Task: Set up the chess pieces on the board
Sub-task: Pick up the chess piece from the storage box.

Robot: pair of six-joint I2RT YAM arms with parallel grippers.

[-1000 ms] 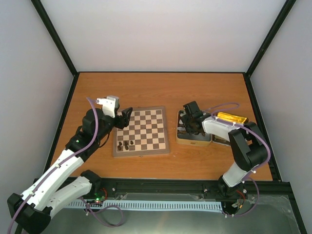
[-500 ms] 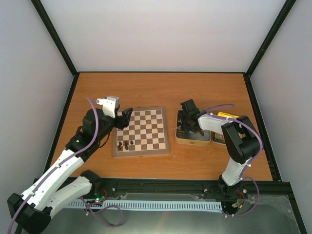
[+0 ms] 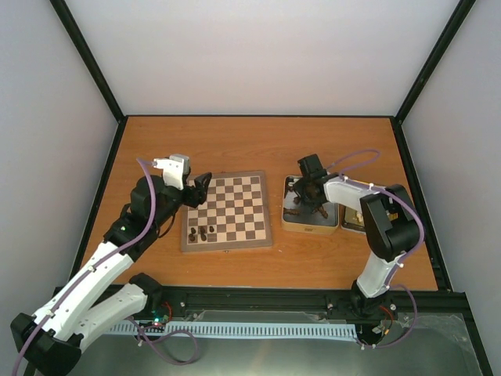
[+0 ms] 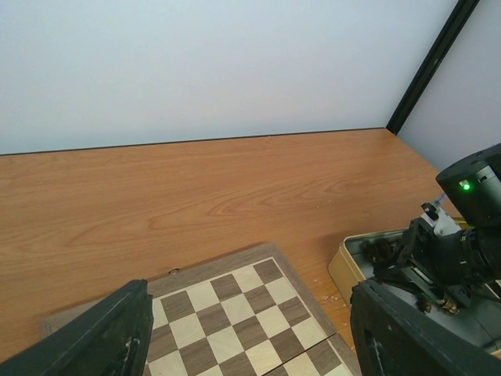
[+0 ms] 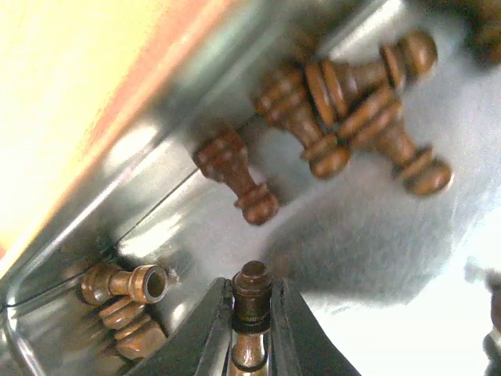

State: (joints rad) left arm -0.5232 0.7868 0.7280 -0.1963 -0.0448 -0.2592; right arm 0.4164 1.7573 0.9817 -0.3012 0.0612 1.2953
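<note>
The board [image 3: 228, 210] lies flat at the table's middle left, with about five dark brown chess pieces [image 3: 203, 233] standing near its front left corner. My right gripper [image 5: 251, 301] is down inside the silver tin [image 3: 311, 222] and shut on a dark brown chess piece [image 5: 251, 299], pinched between both fingers. Several more dark pieces [image 5: 235, 174] lie loose on the tin's floor. My left gripper [image 3: 201, 188] hovers open over the board's far left edge, nothing between its fingers [image 4: 106, 333]; the board [image 4: 235, 321] shows below it.
A gold tin [image 3: 373, 189] sits behind my right arm, beside the silver tin [image 4: 354, 262]. The black frame posts and white walls close in the table on three sides. Bare wood [image 3: 258, 145] stretches behind the board.
My right gripper has closed on a dark piece in the tin, and its wrist has shifted slightly inside the tin. The left arm has stayed still.
</note>
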